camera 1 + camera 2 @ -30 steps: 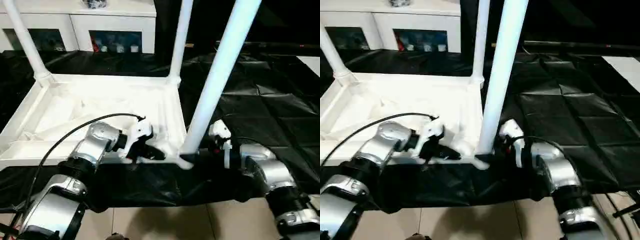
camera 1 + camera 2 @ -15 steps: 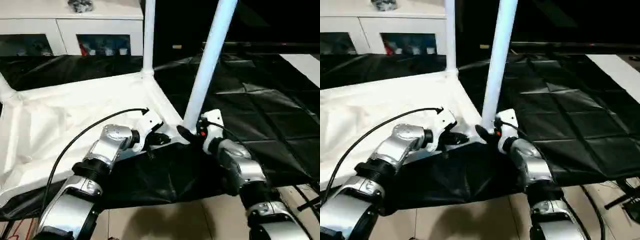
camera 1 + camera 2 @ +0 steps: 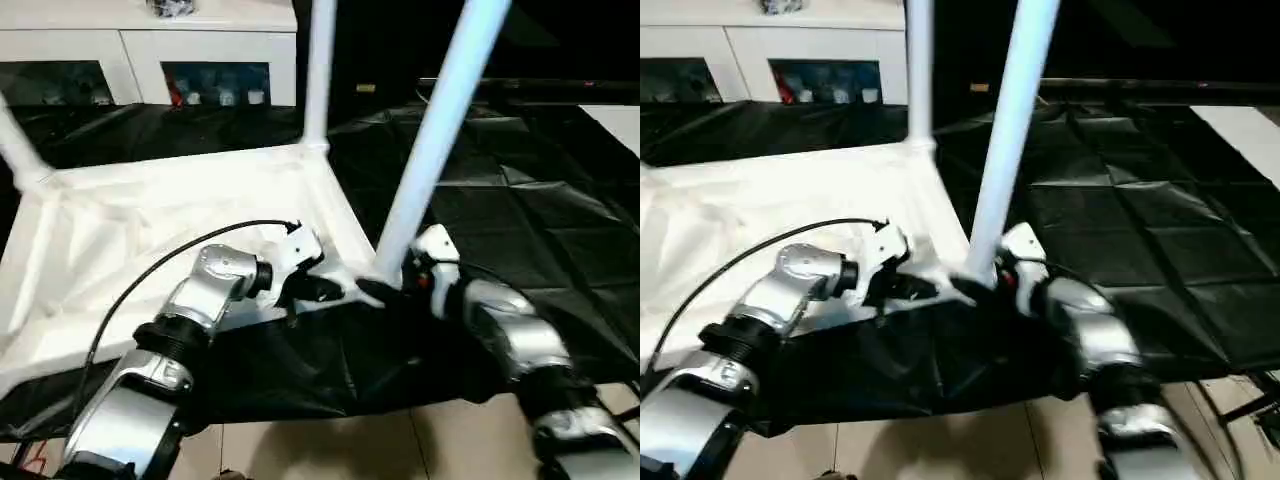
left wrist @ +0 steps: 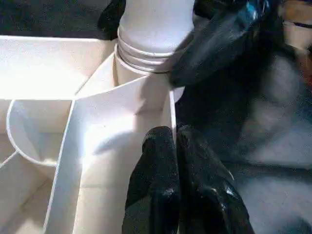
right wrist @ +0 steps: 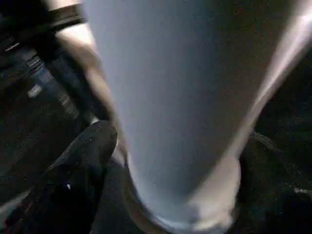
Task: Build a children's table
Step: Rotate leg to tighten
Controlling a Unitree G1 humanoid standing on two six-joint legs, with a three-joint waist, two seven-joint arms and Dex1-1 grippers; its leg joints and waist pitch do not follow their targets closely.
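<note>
Two black fingers of the left gripper (image 4: pixel 178 146) are closed, one on each side, their tips pinching the thin wall of the white ribbed plastic tabletop (image 3: pixel 120 230), which lies underside-up on the black crinkled sheet (image 3: pixel 560 190). Just ahead of those tips sits the round corner socket (image 4: pixel 134 66), with the threaded base of the long tapered white tube leg (image 3: pixel 440 135) seated in it.

Over on the other side, the right gripper (image 5: pixel 170 161) has its fingers (image 5: pixel 78 165) set wide, one on each side of that leg's base. Whether they actually touch the tube, I can't tell; it looks more like straddling than clamping.

Further out from the fingers, another white leg (image 3: pixel 320 70) stands at the far corner and a third leg (image 3: pixel 18 150) rises away on the left. Beyond them is a white cabinet with glass doors (image 3: pixel 150 60).

Here's the danger, as I read it: the near leg leans away from the robot, and if it isn't fully screwed home, a wide right grip gives it no support. It could tip out of the socket or bind in the threads. Any sideways nudge from the left fingers could also slide the tabletop on that slick sheet.
</note>
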